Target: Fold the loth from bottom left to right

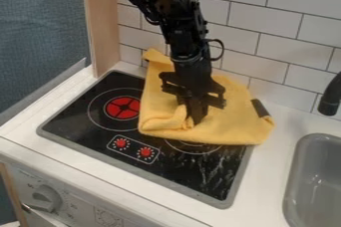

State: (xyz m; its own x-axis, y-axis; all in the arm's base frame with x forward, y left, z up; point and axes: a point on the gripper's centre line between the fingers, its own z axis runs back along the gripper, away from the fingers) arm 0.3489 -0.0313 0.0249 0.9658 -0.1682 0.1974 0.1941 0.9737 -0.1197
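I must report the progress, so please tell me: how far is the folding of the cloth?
Probably only begun. Done: the yellow cloth is bunched over at its lower left in the view. In hand: the gripper is down at this bunch; whether it grips, I cannot tell. Left: most cloth lies spread to the right, so the fold across seems unfinished.

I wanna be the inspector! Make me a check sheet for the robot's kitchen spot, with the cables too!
Surface: white counter; black stove with pale streaks near its front right.
Job's things: yellow cloth, partly on the stove, bunched beside the tool.
Clutter: small black thing at the cloth's right edge; can't tell what.
Tool: pointing down at the cloth.
Cables: black loop on the arm's side.
Surroundings: tiled wall, grey sink, black tap.
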